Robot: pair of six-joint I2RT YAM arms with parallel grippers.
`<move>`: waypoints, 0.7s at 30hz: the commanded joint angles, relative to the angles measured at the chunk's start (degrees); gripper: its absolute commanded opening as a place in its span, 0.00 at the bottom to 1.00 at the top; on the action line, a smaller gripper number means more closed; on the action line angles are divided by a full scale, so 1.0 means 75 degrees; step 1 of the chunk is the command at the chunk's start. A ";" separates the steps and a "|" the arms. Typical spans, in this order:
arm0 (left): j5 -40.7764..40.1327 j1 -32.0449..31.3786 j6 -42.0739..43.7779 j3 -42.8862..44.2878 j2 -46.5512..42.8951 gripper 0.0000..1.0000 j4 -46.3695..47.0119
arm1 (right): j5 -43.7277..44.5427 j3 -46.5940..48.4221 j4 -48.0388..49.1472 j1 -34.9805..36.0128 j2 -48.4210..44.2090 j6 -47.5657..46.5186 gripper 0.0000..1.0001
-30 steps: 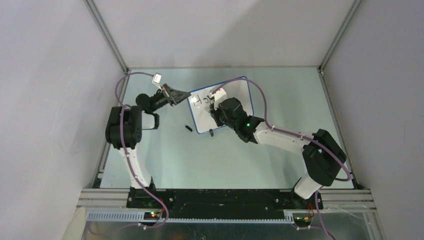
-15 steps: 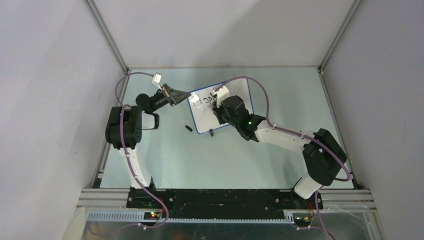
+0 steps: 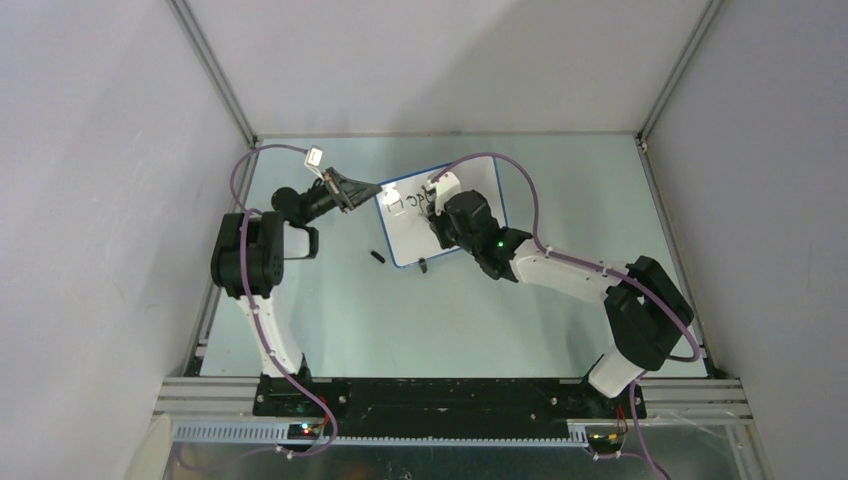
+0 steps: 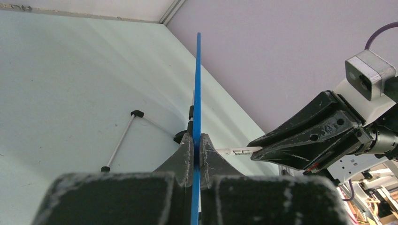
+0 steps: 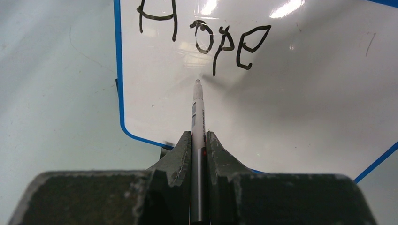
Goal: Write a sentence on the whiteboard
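The whiteboard (image 3: 408, 240) stands tilted on the table, white with a thin blue frame. My left gripper (image 3: 373, 190) is shut on its left edge; the left wrist view shows that blue edge (image 4: 197, 84) pinched between the jaws of the left gripper (image 4: 197, 140). My right gripper (image 3: 441, 207) hovers over the board's face, shut on a slim marker pen (image 5: 198, 112). The pen's tip sits just under the black word "Hope" (image 5: 206, 40), the only part of the sentence written on the whiteboard (image 5: 300, 112). I cannot tell whether the tip touches the surface.
A small black cap (image 3: 377, 257) lies on the table left of the board's near corner. A black clip foot (image 3: 423, 265) sticks out under the board's near edge. A thin wire leg (image 4: 123, 140) rests behind the board. Grey walls enclose the table.
My right gripper has shifted a little to the right and farther along the board with the pen, uncovering more letters. The left gripper and the board have not moved.
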 commanded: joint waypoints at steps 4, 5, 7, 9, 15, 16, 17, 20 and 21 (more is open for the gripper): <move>0.0246 -0.0041 -0.0028 0.0157 -0.0027 0.00 0.0378 | 0.0035 0.0405 -0.0070 -0.0030 0.0199 0.0097 0.00; 0.0239 -0.0043 -0.0023 0.0158 -0.0025 0.00 0.0378 | 0.0057 0.0413 -0.0085 -0.0051 0.0184 0.0098 0.00; 0.0238 -0.0044 -0.0022 0.0159 -0.0028 0.00 0.0378 | 0.0050 0.0414 -0.0138 -0.0102 0.0127 0.0112 0.00; 0.0246 -0.0035 -0.0024 0.0165 -0.0016 0.00 0.0378 | 0.0011 0.0420 -0.0121 -0.0112 0.0092 0.0103 0.00; 0.0247 -0.0044 -0.0027 0.0162 -0.0029 0.00 0.0378 | 0.0091 0.0419 -0.0212 -0.0184 -0.0074 0.0135 0.00; 0.0242 -0.0041 -0.0028 0.0162 -0.0026 0.00 0.0378 | 0.0108 0.0422 -0.0278 -0.0262 -0.0128 0.0172 0.00; 0.0242 -0.0043 -0.0026 0.0164 -0.0018 0.00 0.0378 | 0.0092 0.0415 -0.0318 -0.0315 -0.0251 0.0194 0.00; 0.0240 -0.0044 -0.0026 0.0160 -0.0024 0.00 0.0378 | 0.0045 0.0407 -0.0434 -0.0543 -0.0451 0.0259 0.00; 0.0239 -0.0044 -0.0028 0.0157 -0.0029 0.00 0.0378 | 0.0020 0.0417 -0.0430 -0.0578 -0.0507 0.0267 0.00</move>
